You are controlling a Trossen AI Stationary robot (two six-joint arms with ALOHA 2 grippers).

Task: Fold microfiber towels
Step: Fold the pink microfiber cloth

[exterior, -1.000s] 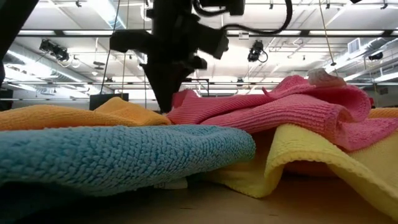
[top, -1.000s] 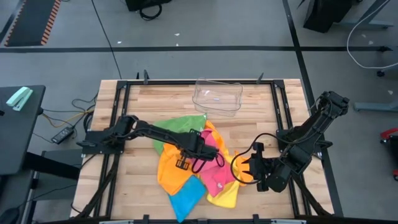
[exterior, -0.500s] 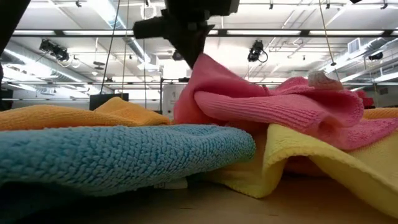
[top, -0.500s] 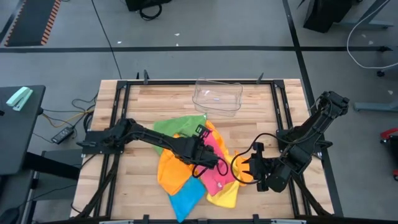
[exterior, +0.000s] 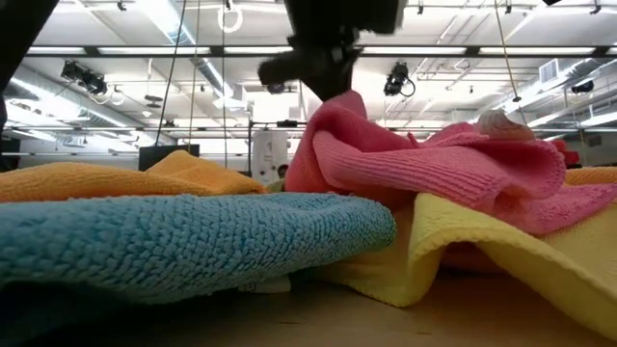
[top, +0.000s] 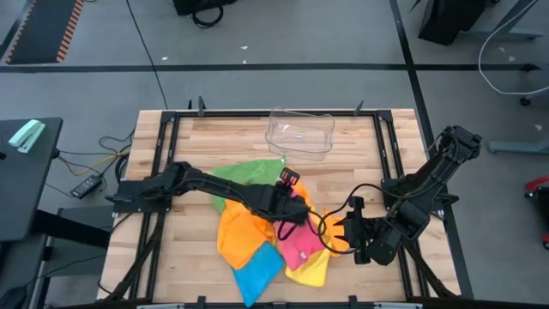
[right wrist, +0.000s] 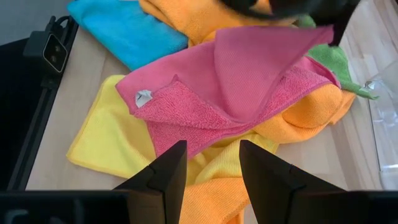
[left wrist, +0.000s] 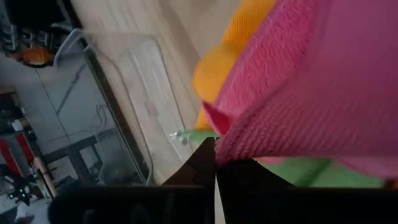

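The wooden table [top: 214, 142] is taken up at its near middle by a heap of microfiber towels, whose long run is laid from the green towel [top: 244, 174] at the far left of the heap to the yellow towel [top: 314, 269] at the near right. A clear plastic tray [top: 300, 135] is set apart at the far edge. The orange towel [top: 238, 233] is bunched in the heap, and the blue towel [top: 257, 273] is laid nearest the front edge, one corner pointed toward it.

The pink towel [top: 302, 243] is draped across the top of the pile. One corner of it is lifted and is pinched between the shut fingers of the left gripper [top: 292, 208], so that corner is pointed upward in a peak [exterior: 333, 120]; in the right wrist view the raised part is seen folded over the rest of the cloth [right wrist: 249, 74]. A small white label [right wrist: 143, 97] is sewn at another pink corner; no writing can be read on it.

The right gripper [top: 339, 230] is held just beside the heap's right side, its fingers [right wrist: 165, 177] parted and nothing between them.
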